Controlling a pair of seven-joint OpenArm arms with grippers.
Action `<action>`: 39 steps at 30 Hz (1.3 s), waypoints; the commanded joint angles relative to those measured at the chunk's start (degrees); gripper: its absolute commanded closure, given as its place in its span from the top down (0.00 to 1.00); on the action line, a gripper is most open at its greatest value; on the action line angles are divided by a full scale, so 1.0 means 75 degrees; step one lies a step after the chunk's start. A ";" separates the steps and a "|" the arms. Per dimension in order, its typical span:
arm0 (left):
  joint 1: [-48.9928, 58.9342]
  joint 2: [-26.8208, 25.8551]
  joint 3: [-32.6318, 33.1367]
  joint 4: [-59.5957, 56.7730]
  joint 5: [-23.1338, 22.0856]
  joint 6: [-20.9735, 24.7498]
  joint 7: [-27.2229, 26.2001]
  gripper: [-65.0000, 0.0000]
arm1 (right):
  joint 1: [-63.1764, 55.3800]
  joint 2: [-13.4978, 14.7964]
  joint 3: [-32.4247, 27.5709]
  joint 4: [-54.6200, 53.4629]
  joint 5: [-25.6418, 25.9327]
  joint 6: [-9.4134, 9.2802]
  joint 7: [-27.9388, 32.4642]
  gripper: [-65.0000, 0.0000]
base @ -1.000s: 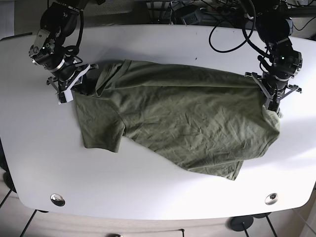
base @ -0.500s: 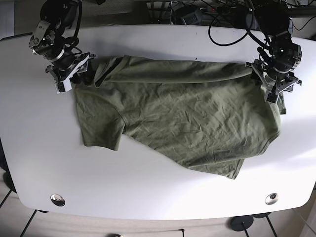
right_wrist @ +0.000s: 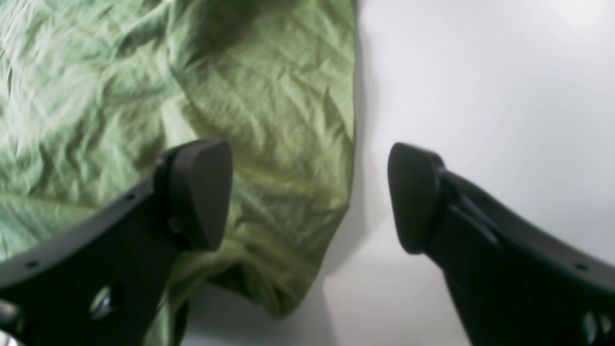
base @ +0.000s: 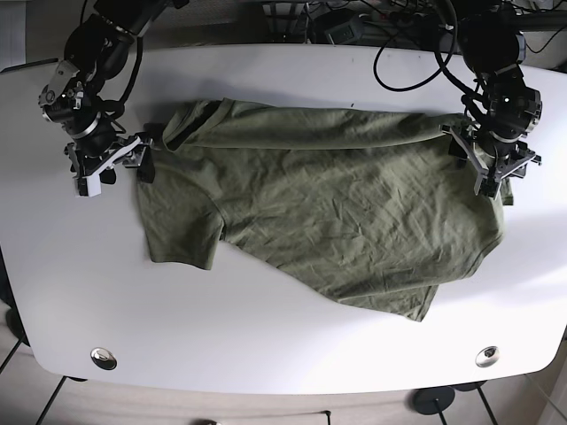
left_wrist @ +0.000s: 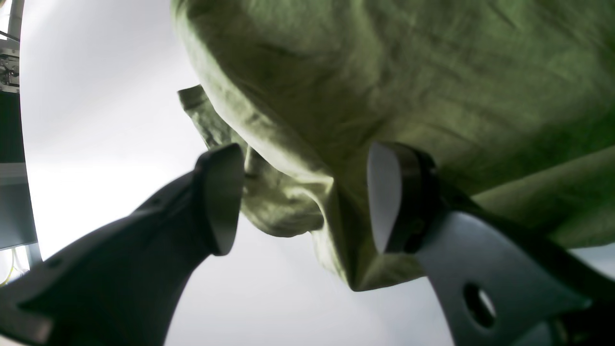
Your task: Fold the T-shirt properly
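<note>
An olive green T-shirt [base: 337,204] lies spread on the white table [base: 283,354], with its far edge folded over towards the front as a long band. My left gripper [base: 494,170] is at the shirt's right edge. In the left wrist view it [left_wrist: 302,202] is open, with the shirt [left_wrist: 288,192] lying below the spread jaws. My right gripper [base: 111,166] is just off the shirt's left edge, by the sleeve. In the right wrist view it [right_wrist: 307,197] is open and empty above the shirt's edge [right_wrist: 269,144].
Cables and equipment [base: 399,35] crowd the table's back edge. Two round metal grommets [base: 104,358] [base: 486,356] sit near the front corners. Bare table [base: 71,266] lies to the left of the shirt and in front of it.
The right gripper has let go of the shirt's left shoulder and moved left and towards the front. The left gripper has opened. The folded far edge now rests on the shirt.
</note>
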 commanded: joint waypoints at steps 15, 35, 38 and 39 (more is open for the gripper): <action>-0.1401 -0.0204 -0.0668 0.0121 -0.0028 0.0031 -0.0087 0.59 | -0.0338 -0.0170 -0.0006 -0.1544 0.0106 0.0033 0.0829 0.74; -0.6289 -0.0743 0.0715 -0.7803 -0.0016 0.0781 -0.2396 0.60 | 0.0049 -0.0170 -0.0416 -0.2095 0.0141 -0.0026 0.1051 0.04; -0.6958 -0.0755 0.1090 -0.9620 0.0019 0.1473 -0.3744 0.60 | 0.0049 -0.0170 -0.0416 -0.2071 0.0141 -0.0026 0.1063 0.04; -0.7169 -0.0778 0.1208 -1.0218 0.0019 0.1519 -0.4201 0.60 | 0.0037 -0.0170 -0.0416 -0.2060 0.0153 -0.0014 0.1051 0.04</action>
